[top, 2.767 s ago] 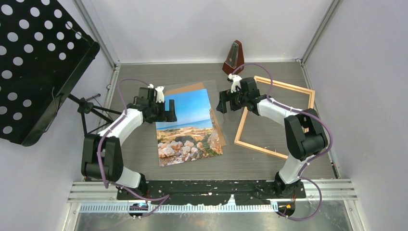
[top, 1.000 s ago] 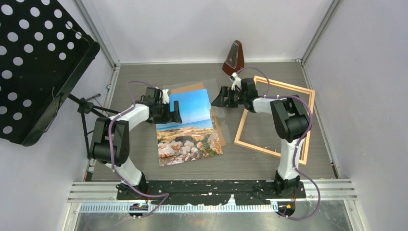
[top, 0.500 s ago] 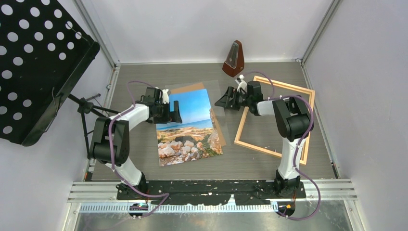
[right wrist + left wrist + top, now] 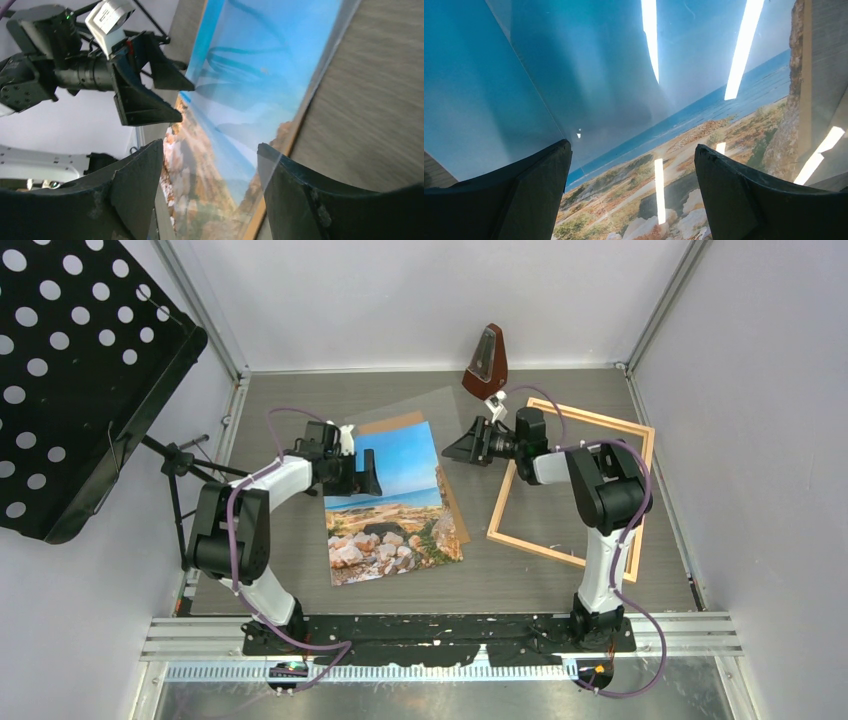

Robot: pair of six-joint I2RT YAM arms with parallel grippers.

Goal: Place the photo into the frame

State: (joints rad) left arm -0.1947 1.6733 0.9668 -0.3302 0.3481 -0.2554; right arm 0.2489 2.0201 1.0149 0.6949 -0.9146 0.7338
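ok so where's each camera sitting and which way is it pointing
Top external: above and behind the bases, facing down on the table; both arms, the photo and the frame show.
Left wrist: on the left arm, facing down onto the photo between the fingers of the open left pincer.
Right wrist: on the right arm, facing across the photo toward the left pincer, past its own right pincer.
Shared: both wrist views show the photo.
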